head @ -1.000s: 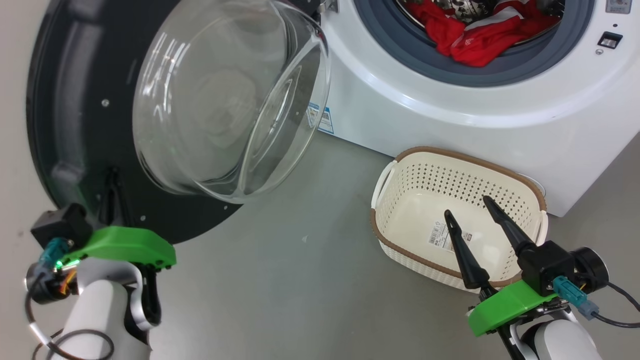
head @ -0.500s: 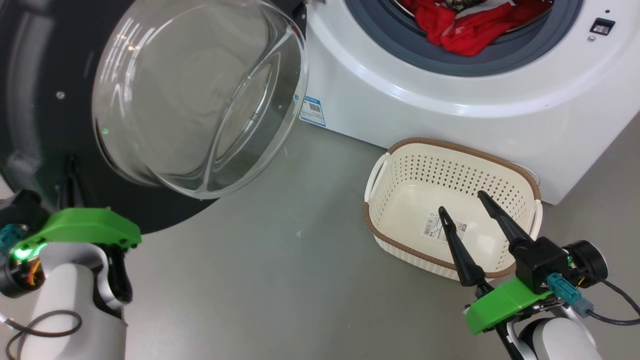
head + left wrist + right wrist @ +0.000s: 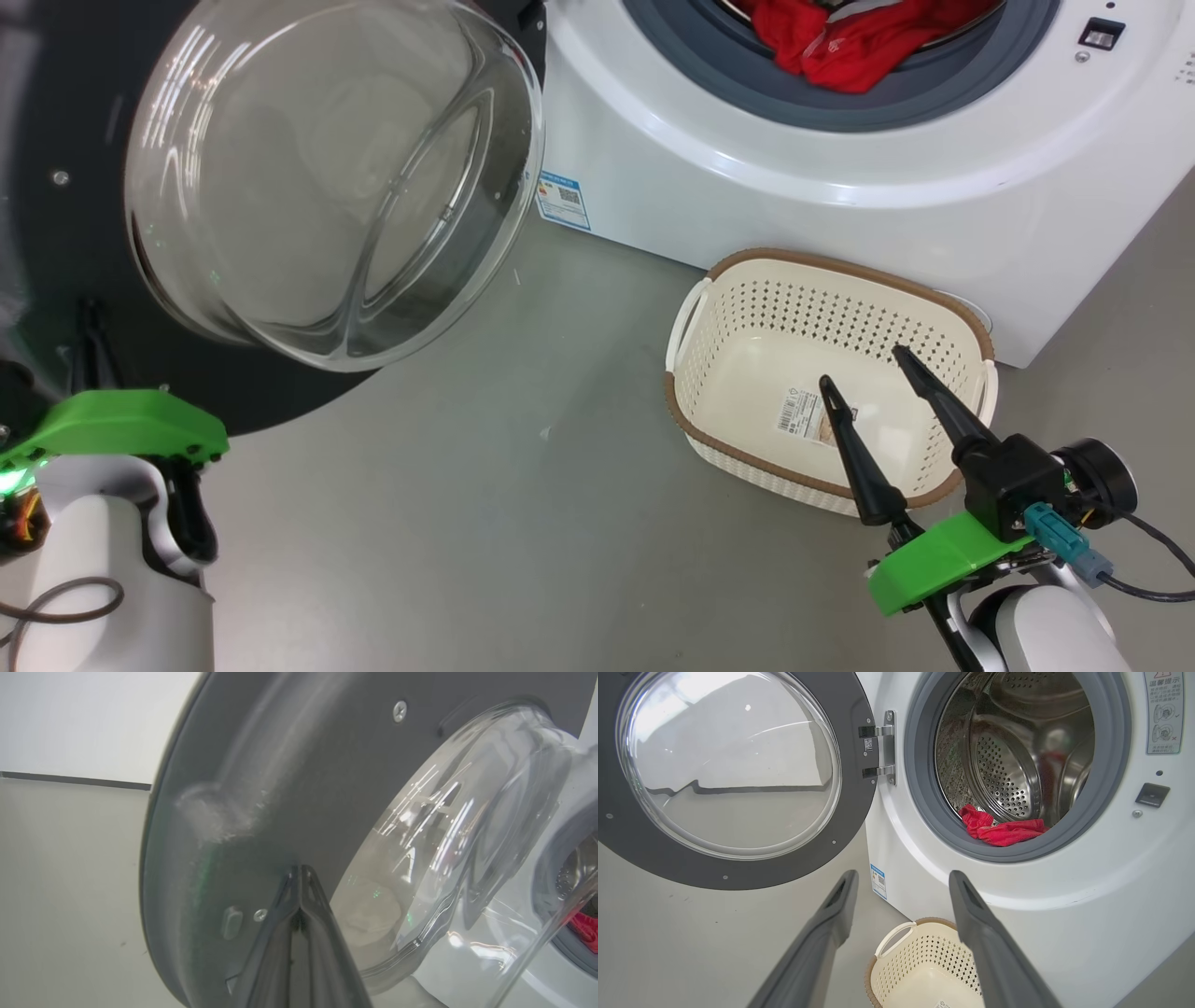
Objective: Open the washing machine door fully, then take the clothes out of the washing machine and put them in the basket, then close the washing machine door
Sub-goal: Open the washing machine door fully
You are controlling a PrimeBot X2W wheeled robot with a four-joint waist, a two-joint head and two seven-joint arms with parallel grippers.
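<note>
The washing machine door point(image 3: 56, 243) stands swung out to the left, its clear glass bowl point(image 3: 327, 177) bulging toward me. My left gripper point(image 3: 89, 341) is shut, its tips point(image 3: 299, 870) resting on the door's point(image 3: 280, 765) black inner face left of the bowl. Red clothes point(image 3: 840, 47) lie at the drum's front lip, over the grey ring of the washing machine point(image 3: 747, 187). My right gripper point(image 3: 864, 369) is open and empty above the cream basket point(image 3: 840, 266). In the right wrist view, that gripper point(image 3: 902, 877) points between the door point(image 3: 644, 854) and the clothes point(image 3: 1004, 830), with the basket point(image 3: 896, 933) below.
The basket stands on grey floor point(image 3: 523, 523) just in front of the machine's lower front. A small blue label point(image 3: 565, 201) marks the machine's left corner. The door hinge point(image 3: 882, 749) sits left of the steel drum point(image 3: 1008, 765). A pale wall point(image 3: 70, 718) is behind the door.
The head camera has shifted. Beyond that shift, the door has swung further left, away from the machine, with my shut left gripper moving along on it. My right gripper stays open over the basket.
</note>
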